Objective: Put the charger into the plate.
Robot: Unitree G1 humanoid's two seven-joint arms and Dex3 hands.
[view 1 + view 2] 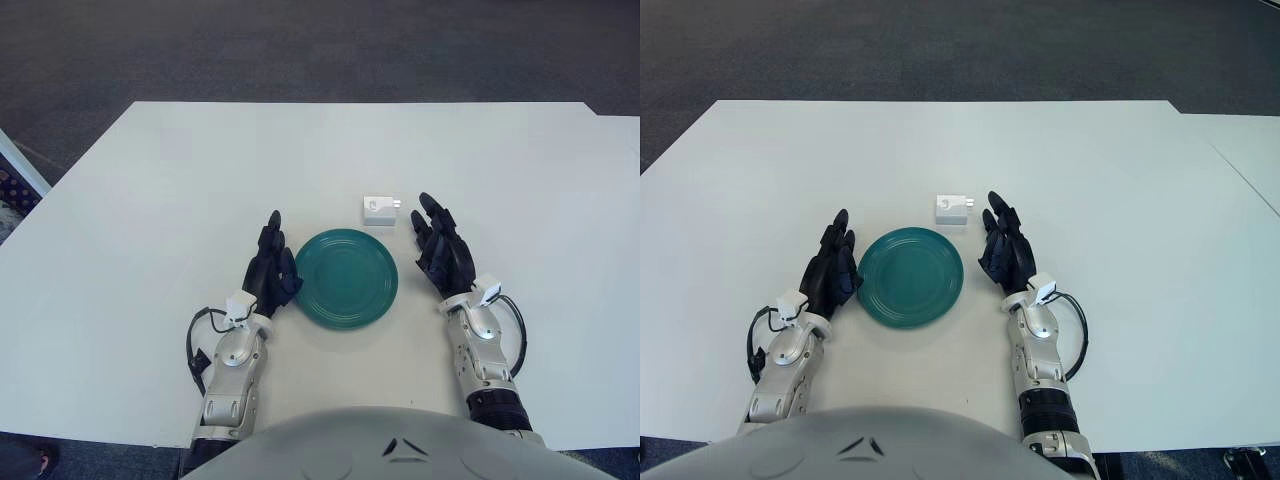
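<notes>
A small white charger (379, 209) lies on the white table just beyond the far right rim of a round teal plate (346, 277). The plate holds nothing. My right hand (442, 248) rests on the table right of the plate, fingers extended and relaxed, its fingertips (425, 202) a few centimetres right of the charger, not touching it. My left hand (272, 264) rests at the plate's left rim, fingers extended, holding nothing.
The white table (180, 190) spreads wide on all sides of the plate. Its far edge meets dark carpet (300, 50). A second white surface (1250, 150) adjoins at the far right.
</notes>
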